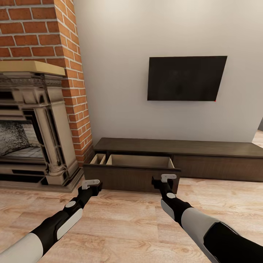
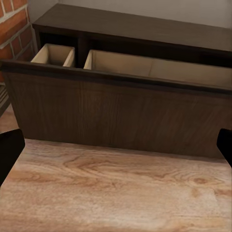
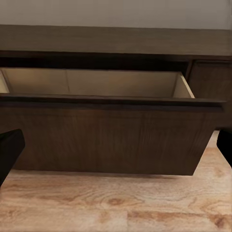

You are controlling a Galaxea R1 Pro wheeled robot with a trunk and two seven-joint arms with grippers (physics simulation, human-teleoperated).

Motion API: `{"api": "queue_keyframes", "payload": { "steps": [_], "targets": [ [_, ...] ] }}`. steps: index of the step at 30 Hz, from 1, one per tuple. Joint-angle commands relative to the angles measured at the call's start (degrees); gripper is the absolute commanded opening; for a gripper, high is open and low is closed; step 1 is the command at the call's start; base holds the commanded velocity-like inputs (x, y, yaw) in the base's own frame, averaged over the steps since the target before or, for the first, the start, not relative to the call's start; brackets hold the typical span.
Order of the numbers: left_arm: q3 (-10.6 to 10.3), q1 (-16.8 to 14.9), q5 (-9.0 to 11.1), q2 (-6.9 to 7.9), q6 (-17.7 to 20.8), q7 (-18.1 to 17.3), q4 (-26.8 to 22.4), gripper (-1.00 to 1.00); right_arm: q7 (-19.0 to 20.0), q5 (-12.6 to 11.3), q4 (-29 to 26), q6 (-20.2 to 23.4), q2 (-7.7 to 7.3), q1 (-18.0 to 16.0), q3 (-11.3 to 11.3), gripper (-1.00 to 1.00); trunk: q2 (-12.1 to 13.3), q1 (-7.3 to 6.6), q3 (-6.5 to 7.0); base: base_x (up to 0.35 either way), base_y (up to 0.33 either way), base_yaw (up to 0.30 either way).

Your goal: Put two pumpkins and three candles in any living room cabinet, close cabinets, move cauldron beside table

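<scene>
The long, low dark brown cabinet (image 1: 204, 148) stands against the white wall. Its left drawer (image 1: 129, 178) is pulled out, and the pale wood interior (image 1: 138, 160), split into a narrow and a wide compartment, holds nothing that I can see. My left gripper (image 1: 91, 182) hovers open in front of the drawer's left end. My right gripper (image 1: 168, 178) is open near the drawer's right end. The left wrist view faces the drawer front (image 2: 116, 116) with fingertips (image 2: 9, 150) spread wide. In the right wrist view the drawer front (image 3: 106, 135) is close ahead. The pumpkins are out of view.
A stone fireplace (image 1: 36, 128) with a red brick chimney (image 1: 69, 54) stands just left of the cabinet. A black TV (image 1: 186, 78) hangs on the wall above it. Light wood floor (image 1: 128, 223) stretches between me and the drawer.
</scene>
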Motion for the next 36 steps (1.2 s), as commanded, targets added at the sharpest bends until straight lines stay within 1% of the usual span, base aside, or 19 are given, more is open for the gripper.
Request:
{"api": "queue_keyframes", "payload": {
  "steps": [1,9,10,12,15,17,21,26,34,36],
  "targets": [
    [-0.5,-0.1,0.6,0.09,-0.47,0.47,-0.04,1.0,-0.29,-0.43,0.03,-0.2,0.01,-0.05,0.49,1.0,-0.03,-0.01,-0.06,0.0,0.0,0.0],
    [-0.62,-0.1,0.69,0.17,-0.54,0.22,-0.02,1.0,-0.27,-0.38,0.03,-0.74,0.1,0.32,0.49,1.0,-0.03,-0.01,-0.06,0.0,0.0,0.0],
    [-0.77,-0.1,0.67,0.18,-0.54,-0.36,-0.03,1.0,-0.27,-0.36,0.03,-0.85,0.12,0.44,0.49,1.0,-0.03,-0.01,-0.06,0.0,0.0,0.0],
    [-1.6,-0.09,0.55,0.18,-0.54,-3.46,-0.02,1.0,-0.27,-0.38,0.03,-1.0,0.12,0.57,0.49,1.0,-0.03,-0.01,-0.06,0.0,0.0,0.0],
    [-2.04,-0.11,0.53,0.22,-0.6,-7.23,-0.01,1.0,-0.26,-0.35,0.17,-1.12,0.11,0.62,0.49,1.0,-0.03,-0.01,-0.06,0.0,0.0,0.0],
    [-2.16,-0.09,0.57,0.25,-0.62,-8.52,-0.01,1.0,-0.26,-0.32,0.61,-1.72,0.14,0.64,0.49,1.0,-0.03,-0.01,-0.06,0.0,0.0,0.0],
    [-2.21,-0.08,0.6,0.26,-0.69,-9.03,0.06,1.0,-0.26,-0.31,1.01,-2.88,0.14,0.65,0.51,1.0,-0.03,-0.01,-0.06,0.0,0.0,0.0],
    [-2.04,-0.11,0.6,0.29,-0.71,-9.07,0.08,1.0,-0.26,-0.28,1.16,-3.05,0.17,0.65,0.57,1.0,-0.03,-0.01,-0.06,0.0,0.0,0.0],
    [-1.95,-0.12,0.6,0.26,-0.97,-9.01,0.08,1.0,-0.26,-0.23,1.17,-3.07,0.18,0.65,0.63,1.0,-3.24,1.75,-1.5,0.0,0.0,0.0],
    [-1.95,-0.11,0.6,0.31,-2.0,-8.98,0.16,1.0,-0.26,-0.23,1.17,-3.07,0.18,0.65,0.65,1.0,-4.04,2.19,-1.86,0.0,0.0,0.0]
  ]
}}
